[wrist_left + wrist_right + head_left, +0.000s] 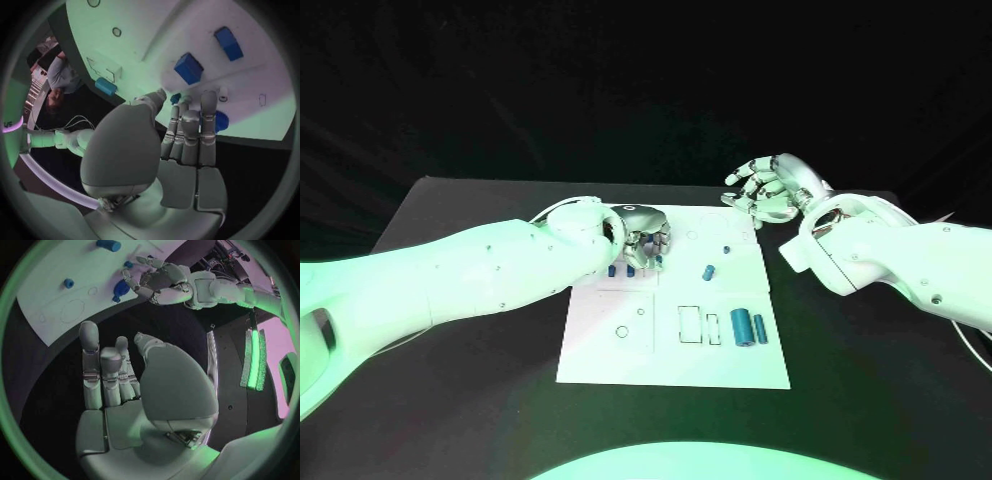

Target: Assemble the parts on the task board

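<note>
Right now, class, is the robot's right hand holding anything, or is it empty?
Empty. The silver right hand hangs above the black table beyond the white task board; the right wrist view shows its fingers apart, nothing between them.

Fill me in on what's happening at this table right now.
A two-armed robot is working on a white task board that carries small blue parts. Its left hand is down over the board's far left area, fingers curled close to a few blue parts; whether it grips one cannot be told. The right hand is raised beyond the board's far right corner, fingers apart, holding nothing. Two blue cylinders lie side by side near the board's right edge, and a smaller blue piece lies mid-board.
</note>
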